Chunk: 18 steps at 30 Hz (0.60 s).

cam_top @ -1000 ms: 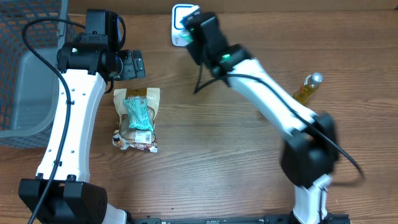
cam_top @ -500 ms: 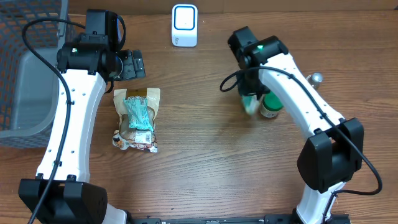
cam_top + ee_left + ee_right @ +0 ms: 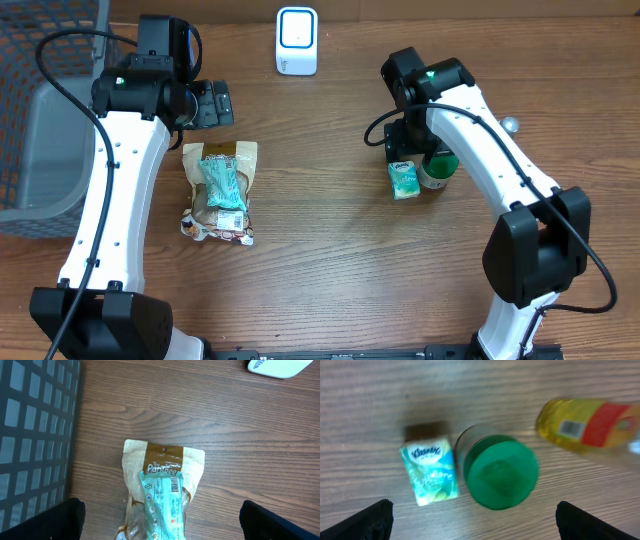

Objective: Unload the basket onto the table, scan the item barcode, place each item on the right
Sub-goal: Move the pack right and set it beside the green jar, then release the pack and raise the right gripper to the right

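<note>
One tissue pack (image 3: 429, 476): it is sitting on the table (image 3: 330, 270) directly beneath my right gripper (image 3: 482, 521), off-centre toward one finger, its printed face turning up to my wrist camera. I cannot make out a barcode on it.
Right gripper: I am holding my jaws spread wide above the pack, gripping nothing and touching nothing.
Green-lidded jar (image 3: 500, 472): it is standing upright just beside the pack, under the middle of my right gripper.
Yellow bottle (image 3: 585, 427): it is looking blurred, standing upright past the jar, toward my other right finger.
Scanner (image 3: 297, 40): the white unit is standing well apart from my right gripper, out at the far edge of the table.
Left gripper (image 3: 170, 521): I am keeping these jaws wide too, empty, hanging over the snack pouch (image 3: 150, 460).
Snack pouch: it is lying flat below my left gripper, with a teal packet (image 3: 162, 505) resting on top of it.
Basket (image 3: 35, 435): its grey mesh is sitting off to one side of my left gripper, near the pouch.
</note>
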### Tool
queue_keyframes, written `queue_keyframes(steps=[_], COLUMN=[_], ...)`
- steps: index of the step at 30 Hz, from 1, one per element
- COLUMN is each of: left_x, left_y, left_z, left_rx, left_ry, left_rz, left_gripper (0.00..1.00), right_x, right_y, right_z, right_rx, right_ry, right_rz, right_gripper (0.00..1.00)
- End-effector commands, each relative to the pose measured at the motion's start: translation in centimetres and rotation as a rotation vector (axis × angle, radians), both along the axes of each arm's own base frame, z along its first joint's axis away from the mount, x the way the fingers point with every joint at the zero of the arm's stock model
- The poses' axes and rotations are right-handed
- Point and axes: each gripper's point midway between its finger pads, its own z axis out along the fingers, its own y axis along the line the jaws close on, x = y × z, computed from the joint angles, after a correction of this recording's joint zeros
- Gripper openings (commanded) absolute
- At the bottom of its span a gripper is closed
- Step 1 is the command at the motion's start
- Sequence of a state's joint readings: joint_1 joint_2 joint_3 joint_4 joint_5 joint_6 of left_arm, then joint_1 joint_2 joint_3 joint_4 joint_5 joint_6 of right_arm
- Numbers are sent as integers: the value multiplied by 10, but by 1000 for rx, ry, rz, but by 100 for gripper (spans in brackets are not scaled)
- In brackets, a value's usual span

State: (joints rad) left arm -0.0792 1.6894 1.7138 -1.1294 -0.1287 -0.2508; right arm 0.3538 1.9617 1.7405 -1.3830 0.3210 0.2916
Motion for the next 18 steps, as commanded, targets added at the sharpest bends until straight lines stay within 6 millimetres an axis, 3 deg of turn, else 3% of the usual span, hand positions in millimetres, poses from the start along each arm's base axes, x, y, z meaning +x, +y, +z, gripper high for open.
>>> queue_keyframes(steps=[1,4,7,14,18], left_x=[3,3,3,3,3], left_y=[-2,-2,-2,-2,2], left_z=[8,8,8,8,8], left_rx=[15,15,15,15,15], left_ry=[-24,-24,-24,-24,-24], left_rz=[-20,-20,-20,-20,-10], left_gripper=[100,100,99,100,100], right_x=[13,12,6,-6,-13], right_y=[-27,-64,-99,-170,-195], right_z=[74,107,122,119,119], right_rx=[-51,-92,-65,-39,-53], right_ry=[-242,-354,-389,-371,-370], right_rz=[-91,-214,-313,-517,-586], right_gripper=[100,100,100,100,100])
